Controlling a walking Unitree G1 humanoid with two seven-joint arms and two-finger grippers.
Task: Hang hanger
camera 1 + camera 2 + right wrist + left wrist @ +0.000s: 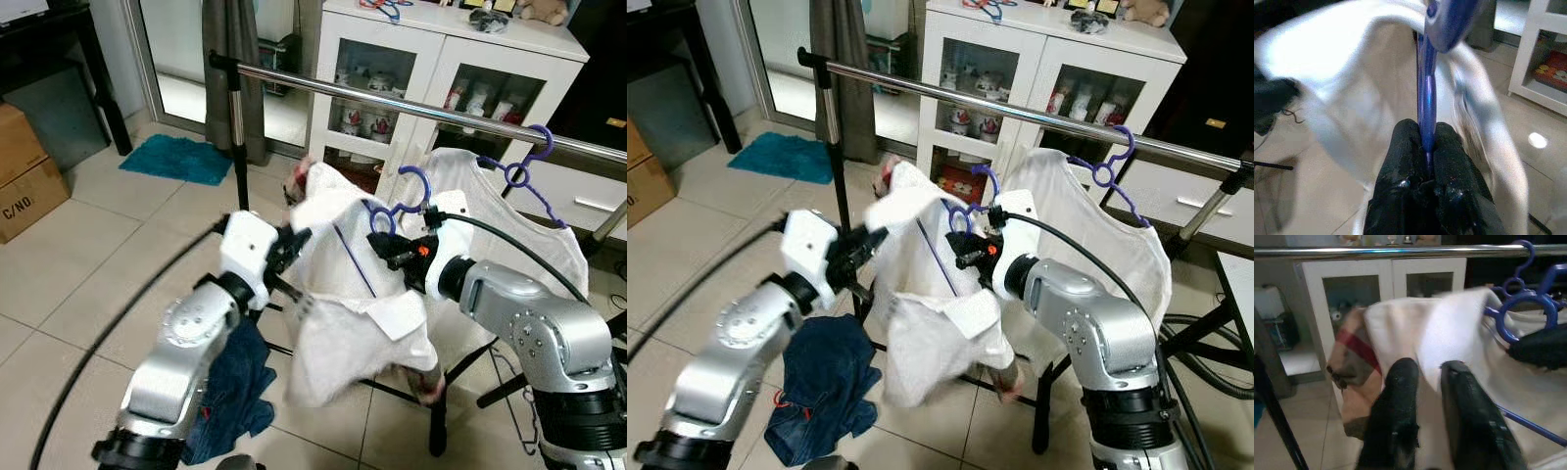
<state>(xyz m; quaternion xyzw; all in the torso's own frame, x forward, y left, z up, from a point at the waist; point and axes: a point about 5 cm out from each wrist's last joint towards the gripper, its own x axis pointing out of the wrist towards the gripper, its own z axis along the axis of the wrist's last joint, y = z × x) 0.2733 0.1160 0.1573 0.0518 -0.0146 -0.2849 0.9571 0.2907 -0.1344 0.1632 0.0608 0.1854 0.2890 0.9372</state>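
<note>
**Blue hanger with white shirt, held below the rail**

Blue plastic hanger [384, 217], curly hook topped, draped in a white shirt [343, 294] with plaid sleeves. Held tilted in mid-air, below and in front of the silver rail [392, 103], hook not yet over it. Pinched at its blue bar between the closed fingers of the right gripper [1426, 147]; left gripper open beside the shirt's shoulder, holding nothing. Shirt rumpled, hem drooping toward the floor. Just beside, a second blue hanger [524, 171] already hooked on the rail, carrying another white shirt [509, 220].
</note>
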